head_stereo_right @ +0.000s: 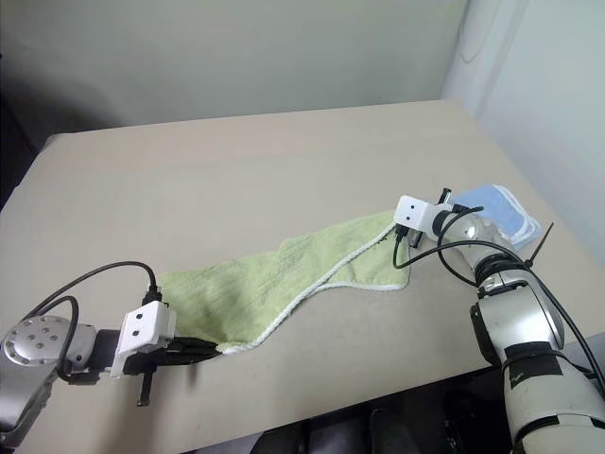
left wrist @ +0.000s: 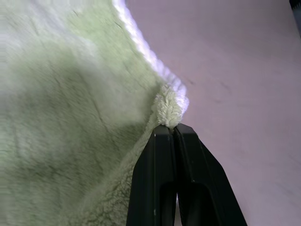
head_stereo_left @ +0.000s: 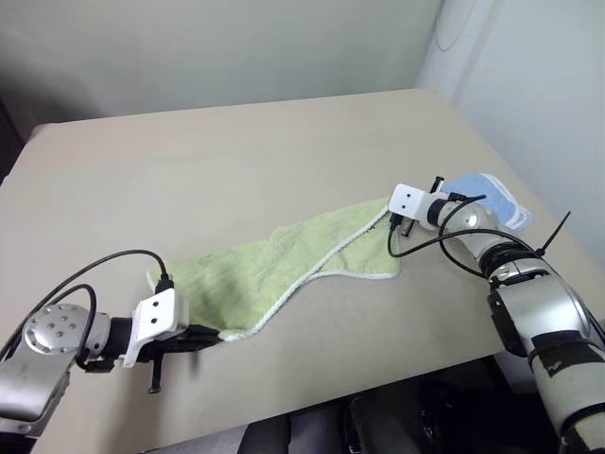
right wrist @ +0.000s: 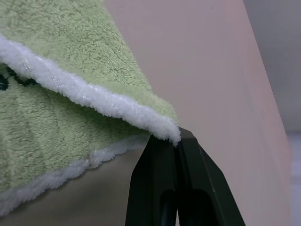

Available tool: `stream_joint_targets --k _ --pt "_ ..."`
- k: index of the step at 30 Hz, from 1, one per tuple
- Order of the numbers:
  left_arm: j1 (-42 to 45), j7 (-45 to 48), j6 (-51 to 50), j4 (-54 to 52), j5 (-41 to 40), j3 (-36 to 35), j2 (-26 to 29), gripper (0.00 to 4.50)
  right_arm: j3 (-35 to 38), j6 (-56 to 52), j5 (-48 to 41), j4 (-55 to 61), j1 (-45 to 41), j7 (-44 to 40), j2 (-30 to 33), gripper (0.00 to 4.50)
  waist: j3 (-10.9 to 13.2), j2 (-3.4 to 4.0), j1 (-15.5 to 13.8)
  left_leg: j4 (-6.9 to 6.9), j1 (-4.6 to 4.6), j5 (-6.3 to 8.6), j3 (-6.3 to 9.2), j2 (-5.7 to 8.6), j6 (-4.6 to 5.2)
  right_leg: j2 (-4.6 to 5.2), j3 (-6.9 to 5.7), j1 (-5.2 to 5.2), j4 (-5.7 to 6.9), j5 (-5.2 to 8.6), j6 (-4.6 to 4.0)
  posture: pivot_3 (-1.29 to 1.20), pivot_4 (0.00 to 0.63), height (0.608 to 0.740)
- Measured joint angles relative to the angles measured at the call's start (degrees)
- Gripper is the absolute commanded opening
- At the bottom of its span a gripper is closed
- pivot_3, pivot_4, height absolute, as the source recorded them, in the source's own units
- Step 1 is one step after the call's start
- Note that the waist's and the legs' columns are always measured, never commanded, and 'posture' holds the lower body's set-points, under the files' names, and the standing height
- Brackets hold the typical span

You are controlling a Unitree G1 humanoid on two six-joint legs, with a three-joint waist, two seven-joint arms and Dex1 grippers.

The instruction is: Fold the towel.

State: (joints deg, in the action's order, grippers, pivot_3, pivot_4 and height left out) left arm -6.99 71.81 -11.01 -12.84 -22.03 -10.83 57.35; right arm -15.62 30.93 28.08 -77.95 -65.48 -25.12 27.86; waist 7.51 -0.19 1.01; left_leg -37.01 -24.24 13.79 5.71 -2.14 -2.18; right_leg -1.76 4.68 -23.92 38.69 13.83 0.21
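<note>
Light-green terry towel (head_stereo_left: 284, 270): stretched in a slack diagonal band across the beige table (head_stereo_left: 236, 161), white edging along its near side, hung between the two grippers.
Left gripper (left wrist: 175, 134): fingers pinched tight on the towel's near-left corner; a small tuft of cloth bulges just past the tips.
Right gripper (right wrist: 178, 139): fingers clamped on the far-right corner, white trim caught at the tips.
Dark mark (right wrist: 4, 82): on the lower layer near the right corner.
Light blue cloth (head_stereo_left: 492, 200): on the table, just behind the right gripper.

Silver-grey metal arms, white camera blocks at wrists, looping black cables, 2 black fingers (left wrist: 181, 179) each.
</note>
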Motion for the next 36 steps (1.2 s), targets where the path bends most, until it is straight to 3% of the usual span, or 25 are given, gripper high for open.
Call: stream_joint_targets --k 5,10,18,24,29,36 --pt "10.4 -8.8 -10.9 4.0 -12.1 -9.2 -6.0 0.0 6.2 -1.6 -6.8 0.7 -0.2 -5.2 2.7 0.03 0.0 0.01 -0.7 -0.04 -0.01 -0.09 0.0 0.0 -0.11 0.0 0.0 0.01 0.08 0.0 0.0 0.0 0.15 0.74" --pt "24.0 -19.7 -19.5 12.9 -19.8 -17.7 -8.3 0.0 11.2 -5.0 -11.9 1.8 -2.9 -8.1 6.4 0.03 0.0 0.03 -0.5 0.03 0.06 -0.5 -0.09 -0.01 -0.21 0.01 0.06 0.03 0.07 0.0 0.01 0.0 0.15 0.74" --pt "50.5 -27.8 -17.2 36.0 -16.1 -13.5 -13.7 0.0 13.6 -11.9 -14.2 2.2 -12.2 -5.7 7.2 0.03 0.0 0.02 -0.5 0.03 -0.01 -0.58 -0.04 0.0 -0.13 0.01 0.05 -0.01 -0.09 -0.03 0.05 0.0 0.15 0.74" --pt "68.0 -26.4 -9.1 50.0 -10.4 -10.2 -14.6 0.0 13.7 -13.0 -14.4 2.0 -17.4 -4.1 8.5 0.03 0.0 0.01 0.0 0.16 -0.63 -0.73 -0.02 0.0 -0.31 0.01 0.04 -0.51 -0.58 -0.09 0.16 0.0 0.15 0.74" --pt "64.5 -20.3 -11.8 47.2 -12.4 -11.2 -10.5 0.0 16.0 -11.1 -17.0 3.1 -17.1 -10.4 11.5 0.03 0.0 0.01 1.1 0.77 -0.76 -0.98 -0.09 -0.01 -0.69 0.01 0.14 -0.73 -0.72 -0.1 0.18 0.0 0.15 0.74" --pt "33.5 -12.1 -26.3 23.8 -21.4 -17.8 -5.2 0.0 18.8 -10.6 -24.4 11.2 -2.0 -32.4 14.2 0.03 0.0 -0.03 2.0 0.8 -0.75 -1.07 -0.15 -0.02 -0.81 0.0 0.13 -0.84 -0.73 -0.01 0.22 0.0 0.15 0.74"
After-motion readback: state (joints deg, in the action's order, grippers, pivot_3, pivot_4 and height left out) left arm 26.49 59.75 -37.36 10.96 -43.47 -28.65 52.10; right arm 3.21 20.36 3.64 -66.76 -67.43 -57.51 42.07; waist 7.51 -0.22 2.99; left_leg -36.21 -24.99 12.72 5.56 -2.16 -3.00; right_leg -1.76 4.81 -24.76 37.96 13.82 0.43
